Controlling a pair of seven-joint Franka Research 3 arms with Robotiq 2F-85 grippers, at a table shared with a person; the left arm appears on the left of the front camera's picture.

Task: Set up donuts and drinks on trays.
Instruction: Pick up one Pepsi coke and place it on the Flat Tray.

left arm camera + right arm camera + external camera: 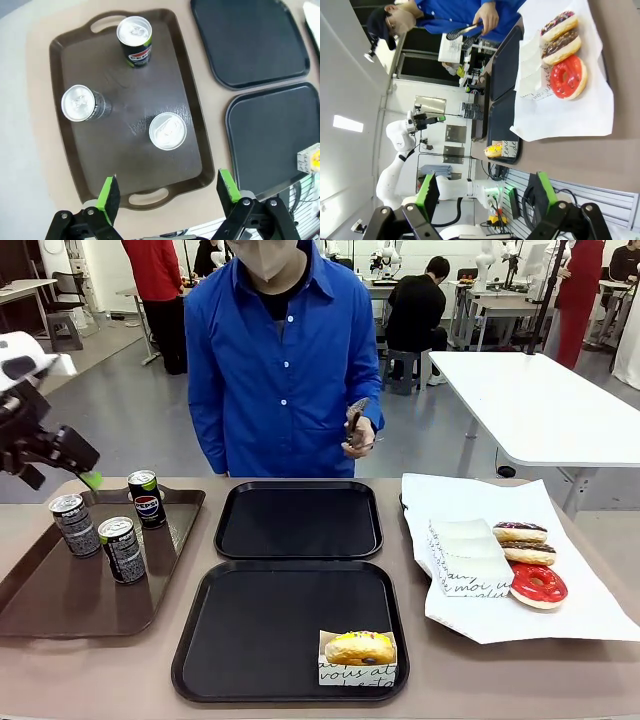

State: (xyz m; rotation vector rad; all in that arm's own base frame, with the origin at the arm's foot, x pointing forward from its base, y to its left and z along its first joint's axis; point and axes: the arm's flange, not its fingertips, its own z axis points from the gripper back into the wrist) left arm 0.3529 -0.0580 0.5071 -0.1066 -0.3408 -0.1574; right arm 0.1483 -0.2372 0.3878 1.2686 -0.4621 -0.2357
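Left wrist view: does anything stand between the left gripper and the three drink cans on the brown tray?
Nothing visible does. The left gripper, jaws wide open, hangs above the handle end of the brown tray. The three drink cans stand upright and apart on its bare surface, the nearest in line with the gap between the jaws.

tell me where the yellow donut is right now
In the front view, the yellow donut lies in a paper sleeve in the near right corner of the nearer black tray.
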